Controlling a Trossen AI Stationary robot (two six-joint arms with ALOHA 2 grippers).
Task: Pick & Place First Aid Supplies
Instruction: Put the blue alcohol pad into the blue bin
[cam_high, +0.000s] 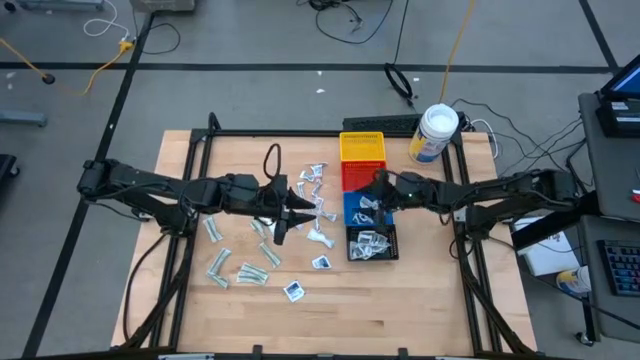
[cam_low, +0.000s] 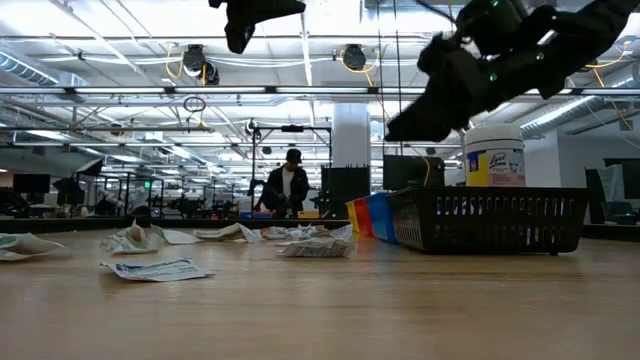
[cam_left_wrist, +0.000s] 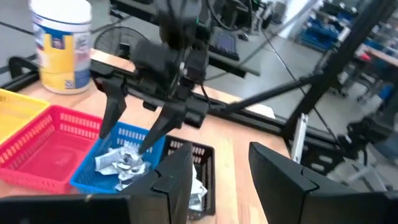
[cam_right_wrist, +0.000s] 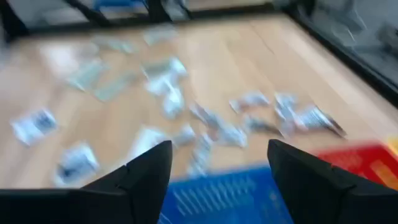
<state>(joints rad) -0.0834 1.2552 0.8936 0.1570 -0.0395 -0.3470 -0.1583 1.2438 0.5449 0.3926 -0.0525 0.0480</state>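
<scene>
Small flat packets lie scattered on the wooden table (cam_high: 250, 300): pale green wrappers (cam_high: 245, 272), white squares with blue marks (cam_high: 294, 290) and silvery sachets (cam_high: 318, 212). More sachets lie in the blue bin (cam_left_wrist: 121, 163) and the black bin (cam_high: 370, 243). My left gripper (cam_high: 300, 205) hovers over the sachets at the table's middle, open and empty (cam_left_wrist: 217, 180). My right gripper (cam_high: 372, 195) hangs above the blue bin (cam_high: 352, 205), open (cam_left_wrist: 124, 142), with nothing between its fingers (cam_right_wrist: 217, 174). In the low view both grippers are well above the table (cam_low: 250, 20) (cam_low: 440, 110).
Four bins stand in a row from the far edge toward the near edge: yellow (cam_high: 362, 147), red (cam_high: 350, 178), blue, black. A big white jar with a yellow label (cam_high: 438, 132) stands at the far right corner. A black frame runs along the table's sides (cam_high: 470, 270). A person stands far behind (cam_low: 290, 185).
</scene>
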